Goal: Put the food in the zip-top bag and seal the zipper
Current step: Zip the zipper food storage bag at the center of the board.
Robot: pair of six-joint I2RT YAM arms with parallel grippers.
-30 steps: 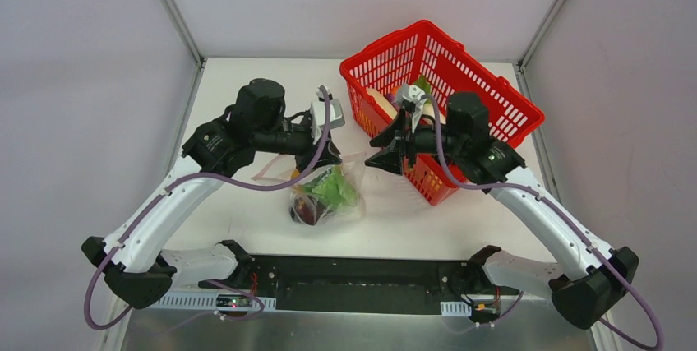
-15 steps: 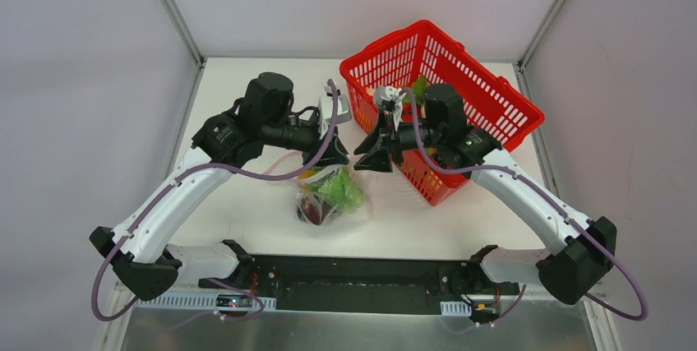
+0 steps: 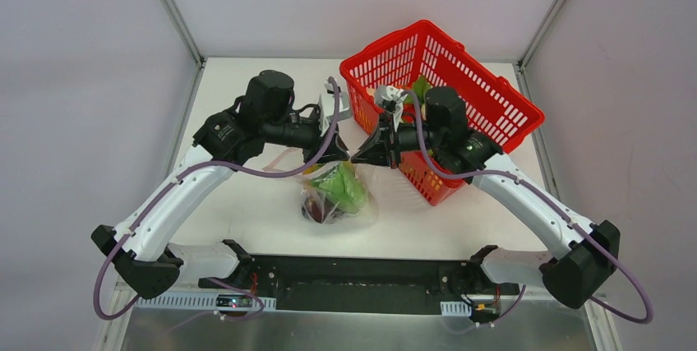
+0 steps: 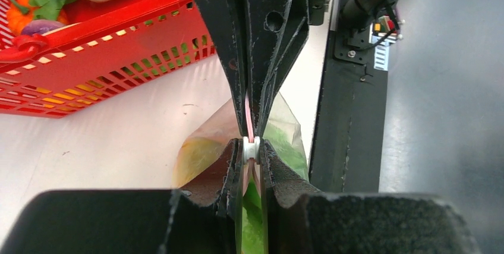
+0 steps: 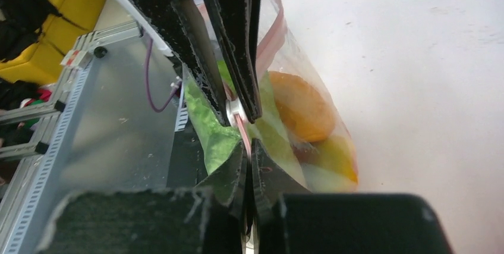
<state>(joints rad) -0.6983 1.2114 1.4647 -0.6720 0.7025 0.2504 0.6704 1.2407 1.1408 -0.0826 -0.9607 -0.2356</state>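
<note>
Lab cell: grey panels (image 3: 74, 80), aluminium frame (image 3: 174, 16)

No text, label, brand or number is legible anywhere.

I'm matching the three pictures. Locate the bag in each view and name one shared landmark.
Top: bag at centre, left of the basket.
Left wrist: bag at lower centre.
Right wrist: bag at centre, reaching right.
Landmark: the green food inside it.

A red mesh basket (image 3: 493, 92) sits on the white table (image 3: 411, 219), right of centre.
</note>
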